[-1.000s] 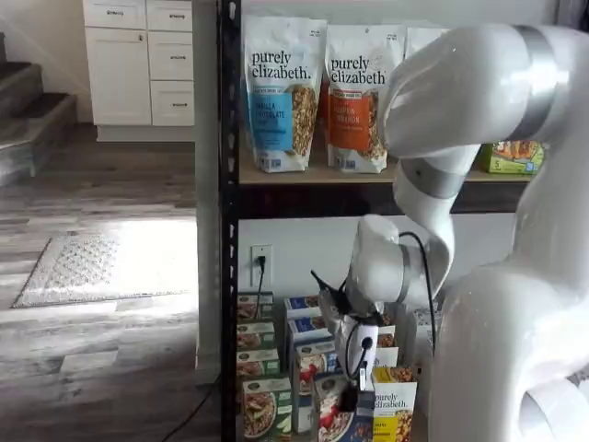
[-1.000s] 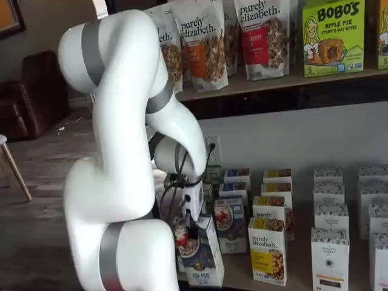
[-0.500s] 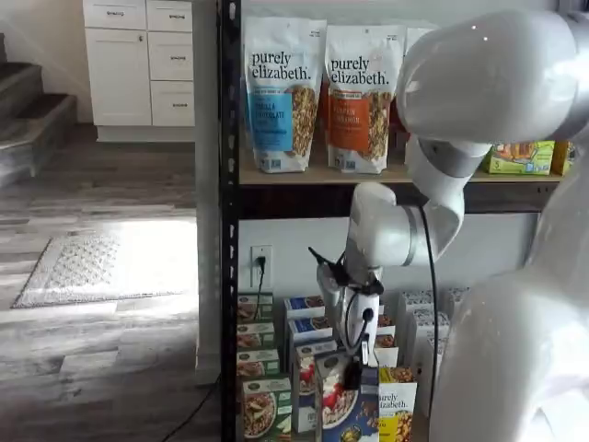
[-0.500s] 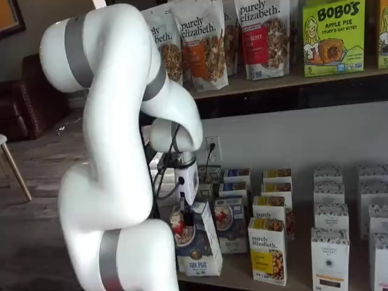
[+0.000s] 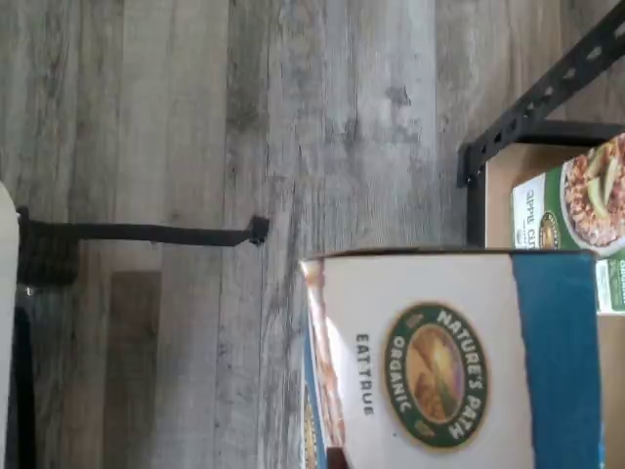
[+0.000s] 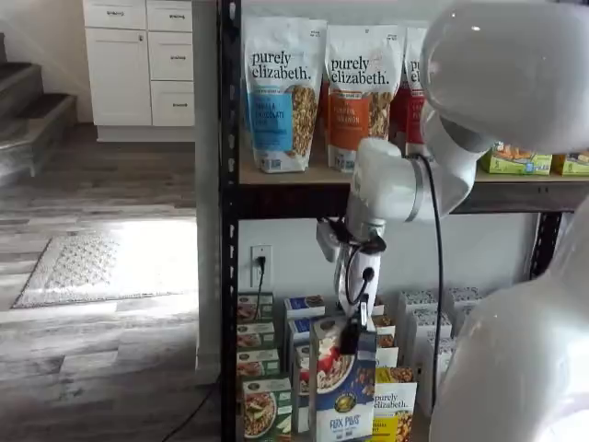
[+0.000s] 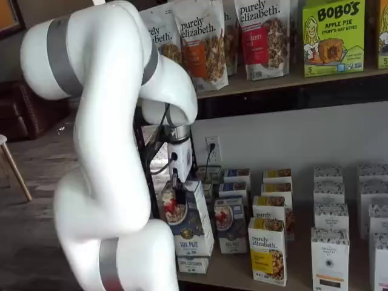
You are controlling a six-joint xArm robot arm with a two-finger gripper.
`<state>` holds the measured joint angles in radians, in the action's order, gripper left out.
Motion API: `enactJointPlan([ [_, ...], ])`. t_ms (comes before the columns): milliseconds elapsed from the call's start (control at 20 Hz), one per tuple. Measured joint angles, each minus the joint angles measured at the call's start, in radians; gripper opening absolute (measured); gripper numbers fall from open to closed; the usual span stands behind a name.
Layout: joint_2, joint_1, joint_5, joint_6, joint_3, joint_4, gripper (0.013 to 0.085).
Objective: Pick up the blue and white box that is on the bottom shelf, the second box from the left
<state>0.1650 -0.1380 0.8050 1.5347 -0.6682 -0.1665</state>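
— Gripping what, exactly?
— Gripper (image 6: 351, 339) fingers closed on the blue and white box (image 6: 340, 387) at its top edge.
— Where's the box?
— Lifted clear above the bottom shelf (image 7: 242, 271), tilted.

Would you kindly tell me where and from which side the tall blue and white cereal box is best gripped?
At its top edge, from above. The tall blue and white cereal box is narrow and had other boxes close beside it on the bottom shelf, so only its top was free. The end effector is already shut on that top edge, holding the box slightly tilted above the row.
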Motion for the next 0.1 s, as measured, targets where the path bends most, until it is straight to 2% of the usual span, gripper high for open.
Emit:
enactJointPlan([
  [100, 0.024, 0.0, 0.039, -0.011, -0.013, 0.009, 0.045],
])
